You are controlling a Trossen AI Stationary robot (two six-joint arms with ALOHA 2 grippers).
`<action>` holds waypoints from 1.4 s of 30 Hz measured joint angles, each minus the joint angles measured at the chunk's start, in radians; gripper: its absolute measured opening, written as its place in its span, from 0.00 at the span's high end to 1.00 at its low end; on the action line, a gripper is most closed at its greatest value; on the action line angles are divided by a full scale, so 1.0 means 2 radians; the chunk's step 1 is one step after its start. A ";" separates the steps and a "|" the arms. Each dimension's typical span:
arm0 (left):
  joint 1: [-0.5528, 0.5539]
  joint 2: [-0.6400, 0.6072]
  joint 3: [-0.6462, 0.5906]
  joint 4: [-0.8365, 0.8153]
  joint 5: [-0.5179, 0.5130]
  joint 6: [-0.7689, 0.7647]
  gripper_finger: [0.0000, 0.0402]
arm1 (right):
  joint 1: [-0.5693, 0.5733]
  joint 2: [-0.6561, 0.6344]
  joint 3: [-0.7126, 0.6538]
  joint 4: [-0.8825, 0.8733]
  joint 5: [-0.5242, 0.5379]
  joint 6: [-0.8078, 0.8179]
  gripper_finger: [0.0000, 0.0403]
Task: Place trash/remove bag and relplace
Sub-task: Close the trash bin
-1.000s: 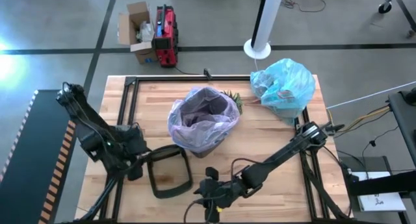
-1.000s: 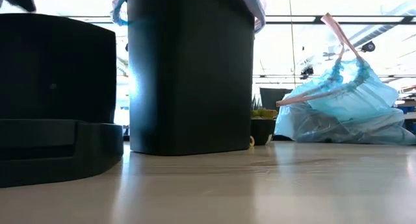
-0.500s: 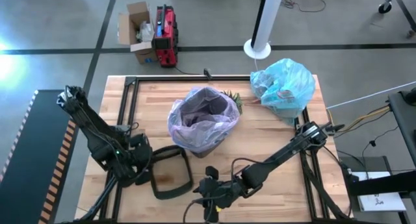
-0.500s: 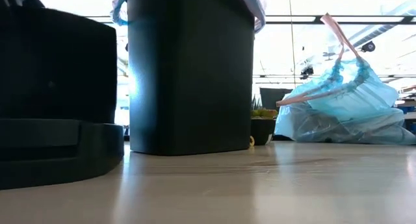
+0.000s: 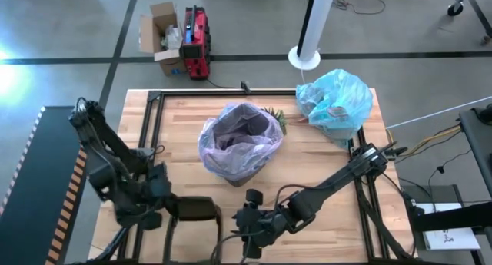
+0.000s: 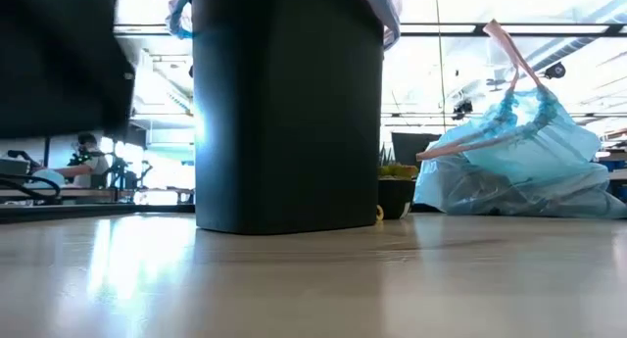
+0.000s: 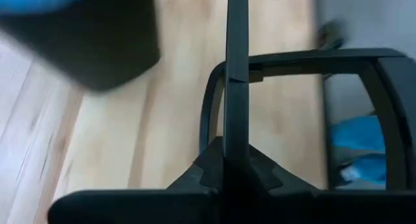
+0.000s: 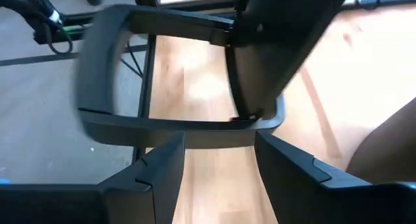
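Nearest, at the front edge of the table [image 5: 307, 161]: left gripper [image 5: 163, 209] pinched fully shut on one bar of the black lid frame [image 5: 192, 217], with the frame lifted clear of the wood and hanging tilted. Just beside it, right gripper [image 5: 250, 223] part open, holding nothing, fingers [image 8: 159, 169] pointing at the frame's near bar but still short of it.

Likely step: seating the frame back on the bin. Best done by keeping the left pinch firm, levelling the frame before carrying it over, and steadying the free side with the right gripper to stop it swinging.

Mid-table: black bin [image 6: 289, 113], upright, lined with a pinkish-lilac bag [image 5: 242, 138] folded out over the rim. Worth lowering the frame squarely so as to trap that fold evenly and not drag it into the bin.

Just behind the bin: small potted plant [image 5: 275, 115], close enough to need avoiding.

Farthest, by the right back corner: the bag [image 5: 338, 100], light blue, bunched up, lying on the table with the trash [image 5: 336, 111] showing brown inside.
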 joint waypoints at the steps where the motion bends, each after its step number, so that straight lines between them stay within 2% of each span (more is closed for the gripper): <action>1: -0.006 0.001 0.018 0.000 -0.005 0.010 0.99 | 0.000 0.000 0.015 -0.013 0.000 -0.003 0.56; 7: -0.020 0.012 0.134 -0.011 -0.071 0.057 0.99 | 0.001 -0.003 0.117 -0.106 0.027 -0.026 0.56; 13: -0.020 0.029 0.236 -0.025 -0.139 0.135 0.99 | 0.006 -0.015 0.239 -0.212 0.105 -0.037 0.56; 18: -0.019 0.053 0.310 -0.026 -0.176 0.224 1.00 | 0.008 -0.075 0.216 -0.176 0.139 -0.042 0.56; 21: -0.013 0.071 0.346 -0.029 -0.213 0.268 0.99 | 0.007 -0.091 0.215 -0.153 0.155 -0.057 0.56; 24: -0.001 0.086 0.371 -0.037 -0.245 0.284 0.99 | 0.005 -0.093 0.217 -0.097 0.149 -0.092 0.56; 26: 0.009 0.094 0.385 -0.036 -0.248 0.298 0.99 | 0.001 -0.092 0.217 -0.070 0.140 -0.115 0.56; 33: 0.024 0.129 0.429 -0.035 -0.239 0.345 0.99 | -0.018 -0.090 0.208 -0.070 0.144 -0.144 0.56; 42: 0.030 0.168 0.480 -0.031 -0.247 0.352 0.99 | -0.030 -0.083 0.204 -0.072 0.125 -0.150 0.58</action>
